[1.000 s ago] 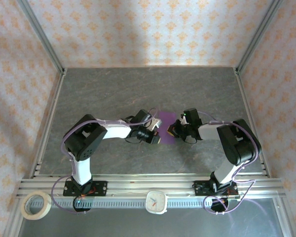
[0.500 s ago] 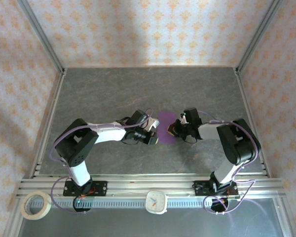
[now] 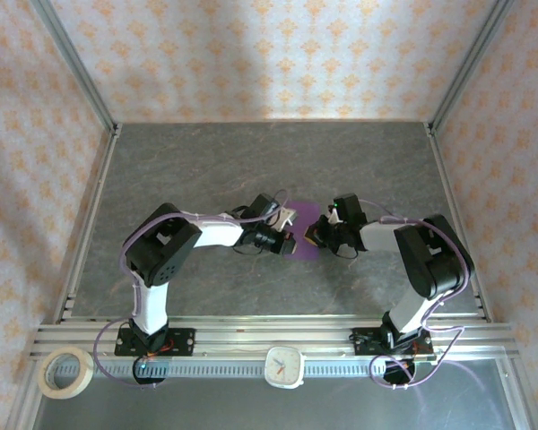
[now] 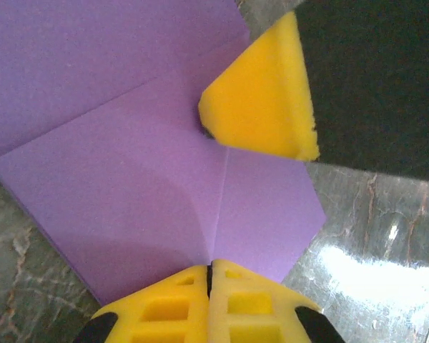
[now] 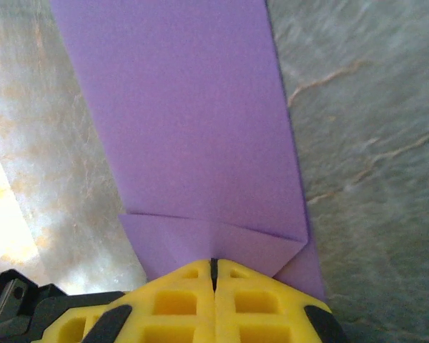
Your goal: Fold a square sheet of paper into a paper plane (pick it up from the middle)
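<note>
Showing one purple sheet [image 3: 303,219], two arms [image 3: 217,235] [image 3: 377,238]

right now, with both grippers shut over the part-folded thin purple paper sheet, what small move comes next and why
Probably slide the shut left gripper along the diagonal fold to flatten it, while the right gripper pins the thin purple square sheet of paper: that flap looks only loosely creased.

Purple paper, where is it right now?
In the top view, the square sheet of paper lies partly folded near the middle of the table, between the shut left gripper and the shut right gripper.
</note>
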{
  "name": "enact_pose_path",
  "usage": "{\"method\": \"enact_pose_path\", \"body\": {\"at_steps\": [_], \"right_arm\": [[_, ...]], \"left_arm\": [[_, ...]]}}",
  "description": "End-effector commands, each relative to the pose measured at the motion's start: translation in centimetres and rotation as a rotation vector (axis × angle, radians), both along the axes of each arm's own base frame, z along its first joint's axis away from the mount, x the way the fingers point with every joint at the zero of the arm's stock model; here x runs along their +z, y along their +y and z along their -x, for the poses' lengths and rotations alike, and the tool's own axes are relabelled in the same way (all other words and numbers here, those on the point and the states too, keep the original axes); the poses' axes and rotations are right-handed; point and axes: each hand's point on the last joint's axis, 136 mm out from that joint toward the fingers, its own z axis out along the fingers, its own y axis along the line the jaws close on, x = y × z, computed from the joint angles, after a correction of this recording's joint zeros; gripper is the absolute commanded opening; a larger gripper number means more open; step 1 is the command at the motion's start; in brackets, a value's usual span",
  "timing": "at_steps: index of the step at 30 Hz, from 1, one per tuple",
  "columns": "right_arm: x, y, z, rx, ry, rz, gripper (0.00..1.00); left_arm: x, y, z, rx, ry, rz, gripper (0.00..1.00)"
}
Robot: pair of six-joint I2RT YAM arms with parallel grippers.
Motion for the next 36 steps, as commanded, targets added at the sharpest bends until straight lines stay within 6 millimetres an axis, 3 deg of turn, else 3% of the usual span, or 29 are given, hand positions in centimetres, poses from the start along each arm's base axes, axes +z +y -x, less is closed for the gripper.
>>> {"method": "enact_pose_path", "body": {"at_steps": [1, 7, 10, 14, 18, 20, 30, 36], "right_arm": [[0.8, -0.9, -0.4, -0.033, -0.011, 0.043, 0.04], [1.9, -3.1, 0.3, -0.127, -0.012, 0.115, 0.24], [2.0, -3.9, 1.7, -0.161, 0.005, 0.126, 0.33], [1.5, -4.7, 3.9, -0.168, 0.047, 0.152, 0.35], [2.3, -3.4, 5.0, -0.123, 0.035, 0.124, 0.34], [2.7, -2.5, 5.3, -0.100, 0.031, 0.108, 0.33], [2.5, -0.3, 5.8, -0.098, 0.064, 0.055, 0.38], [2.0, 0.0, 6.2, -0.088, 0.081, 0.053, 0.40]], "left_arm": [[-2.8, 1.6, 1.1, 0.018, 0.049, -0.074, 0.03], [-2.9, 2.7, 1.7, 0.116, 0.093, -0.073, 0.02], [-1.2, 2.6, 1.5, 0.192, 0.071, -0.032, 0.02], [2.2, 1.8, 1.0, 0.286, 0.022, 0.053, 0.04], [5.8, 0.8, 0.3, 0.289, -0.045, 0.117, 0.11], [6.4, 1.0, -0.4, 0.285, -0.082, 0.092, 0.12], [3.1, 2.1, -3.2, 0.214, -0.090, -0.033, 0.03], [0.5, 2.7, -3.0, 0.220, -0.069, -0.062, 0.01]]}}
